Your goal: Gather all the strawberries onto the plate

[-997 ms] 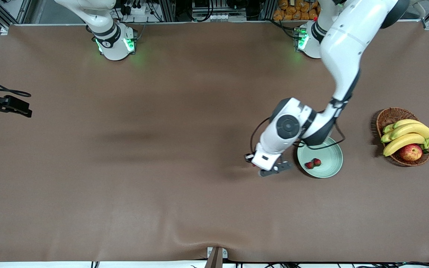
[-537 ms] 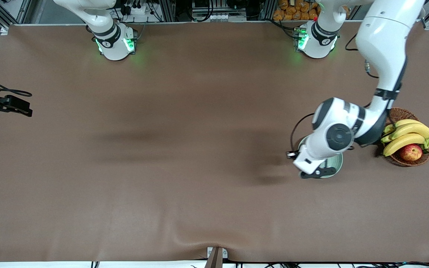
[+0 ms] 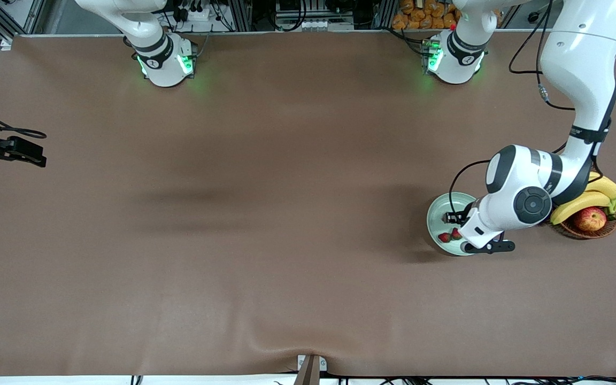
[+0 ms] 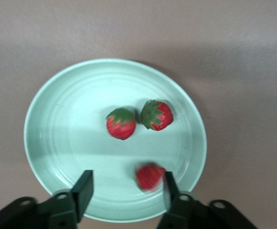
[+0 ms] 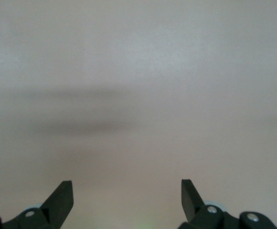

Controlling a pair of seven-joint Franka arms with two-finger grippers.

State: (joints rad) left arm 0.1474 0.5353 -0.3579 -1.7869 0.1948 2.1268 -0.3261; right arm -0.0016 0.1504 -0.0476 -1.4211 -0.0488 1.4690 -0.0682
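A wicker basket (image 3: 580, 231) with bananas (image 3: 580, 202) and a red-yellow apple (image 3: 590, 218) sits just beside the mint-green plate (image 3: 439, 211), toward my left arm's end of the table; my own left forearm crosses over the basket and hides part of it from the front camera. The brown table cover (image 3: 265, 214) lies around the plate.

My left gripper (image 4: 126, 191) hangs over the plate, pointing down, its fingers (image 4: 84, 187) spread apart with nothing pinched between them. Inside the plate lie all three strawberries: two sit side by side near the middle (image 4: 121, 123) (image 4: 156, 115), and a third (image 4: 149, 176), blurred, is close to the rim, right by one of my fingertips. My wrist covers part of the plate in the front view.

My right gripper (image 5: 127, 193) waits over the bare table cover at the right arm's end, well apart from the plate, fingers spread wide and empty.
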